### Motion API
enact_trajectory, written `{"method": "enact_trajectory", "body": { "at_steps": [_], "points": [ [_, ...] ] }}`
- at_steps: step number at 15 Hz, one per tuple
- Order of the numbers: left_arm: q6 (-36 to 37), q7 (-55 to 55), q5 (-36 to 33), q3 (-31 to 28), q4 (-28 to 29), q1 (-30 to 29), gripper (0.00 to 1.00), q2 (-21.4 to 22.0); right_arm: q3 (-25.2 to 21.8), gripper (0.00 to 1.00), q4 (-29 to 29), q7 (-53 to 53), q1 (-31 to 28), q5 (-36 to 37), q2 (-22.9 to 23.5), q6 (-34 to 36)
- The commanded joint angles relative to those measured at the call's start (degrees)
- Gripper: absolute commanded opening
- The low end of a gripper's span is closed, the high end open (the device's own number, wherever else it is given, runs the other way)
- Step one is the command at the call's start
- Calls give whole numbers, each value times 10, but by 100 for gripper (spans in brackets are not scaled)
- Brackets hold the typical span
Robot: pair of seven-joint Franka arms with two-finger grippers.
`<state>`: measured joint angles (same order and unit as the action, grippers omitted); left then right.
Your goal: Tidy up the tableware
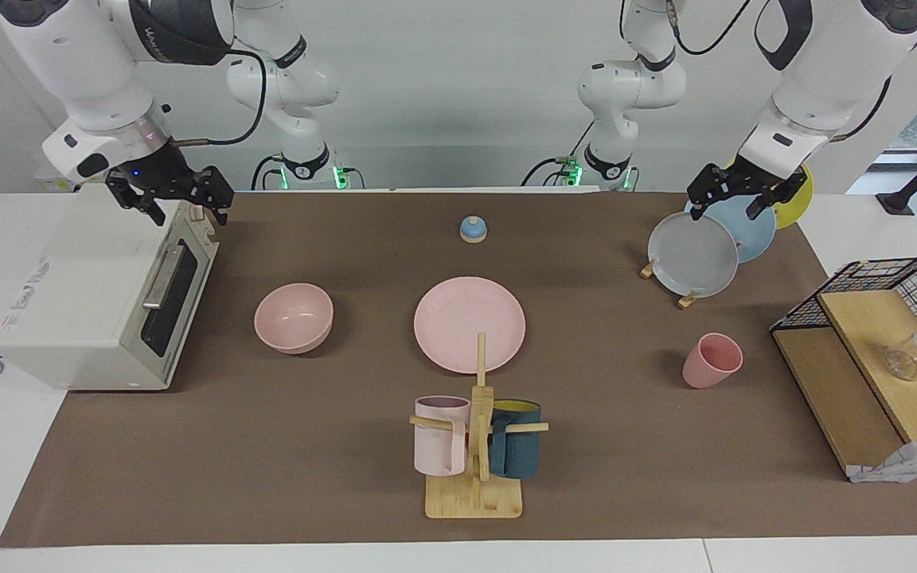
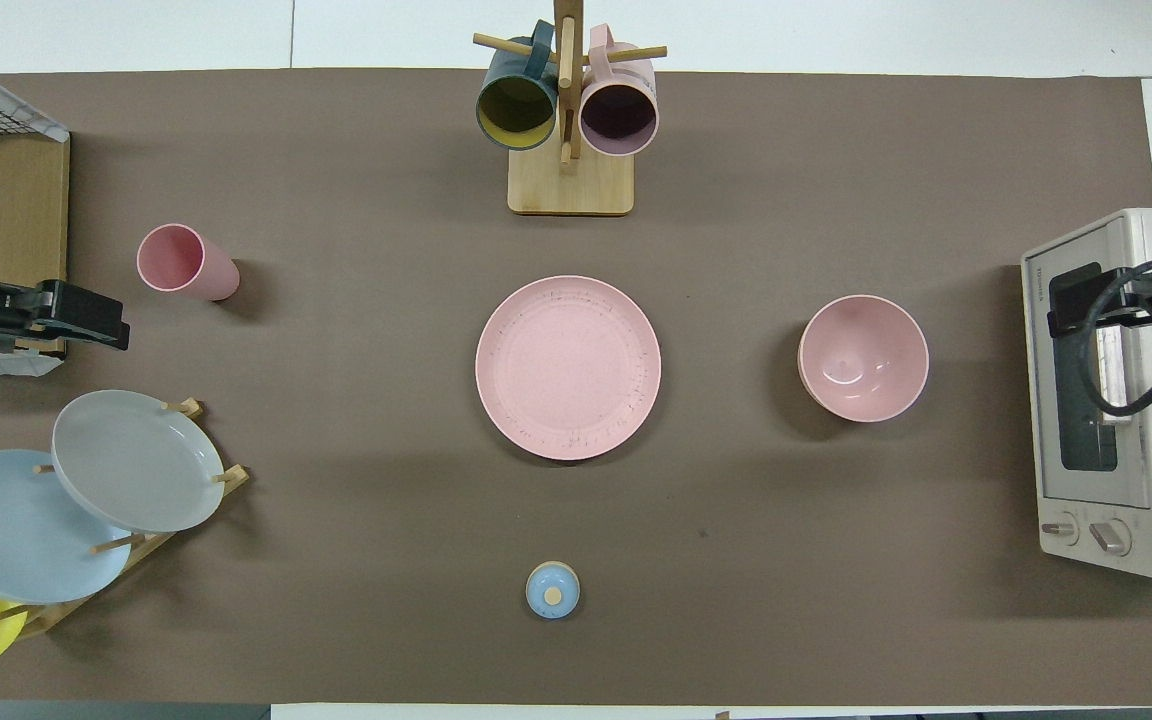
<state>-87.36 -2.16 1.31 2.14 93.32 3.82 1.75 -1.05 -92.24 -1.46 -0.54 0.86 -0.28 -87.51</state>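
The pink plate [image 1: 470,325] [image 2: 568,367] lies flat at the middle of the brown mat. The pink bowl [image 1: 294,317] [image 2: 864,357] stands upright beside it, toward the right arm's end. The pink cup [image 1: 712,360] [image 2: 186,262] stands upright toward the left arm's end, a little farther from the robots than the plate. My left gripper [image 1: 741,203] [image 2: 86,318] is open and empty, up over the plate rack. My right gripper [image 1: 180,205] [image 2: 1126,295] is open and empty, up over the toaster oven.
A toaster oven [image 1: 92,294] [image 2: 1116,480] stands at the right arm's end. A rack holds grey [image 1: 693,255], blue and yellow plates. A mug tree [image 1: 478,446] [image 2: 568,180] with two mugs stands farthest out. A small blue lid [image 1: 474,229] lies nearest the robots. A wire shelf [image 1: 864,358] stands beside the cup.
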Motion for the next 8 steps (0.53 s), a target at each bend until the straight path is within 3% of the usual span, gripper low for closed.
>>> {"method": "enact_trajectory", "body": {
  "at_steps": [1, 4, 6, 8],
  "points": [
    [4, 2, -11, -3, -2, 3, 100, 3, 5, 100, 8, -17, -10, -11, 1, 9],
    [4, 2, -11, -3, -2, 3, 100, 3, 16, 100, 8, -9, 0, -14, 1, -4],
    [4, 2, -11, -3, -2, 3, 100, 3, 53, 100, -8, 22, 1, -16, 1, -43],
    [4, 2, -11, -3, -2, 3, 100, 3, 102, 100, -63, 66, 1, -16, 5, -123]
  ]
}}
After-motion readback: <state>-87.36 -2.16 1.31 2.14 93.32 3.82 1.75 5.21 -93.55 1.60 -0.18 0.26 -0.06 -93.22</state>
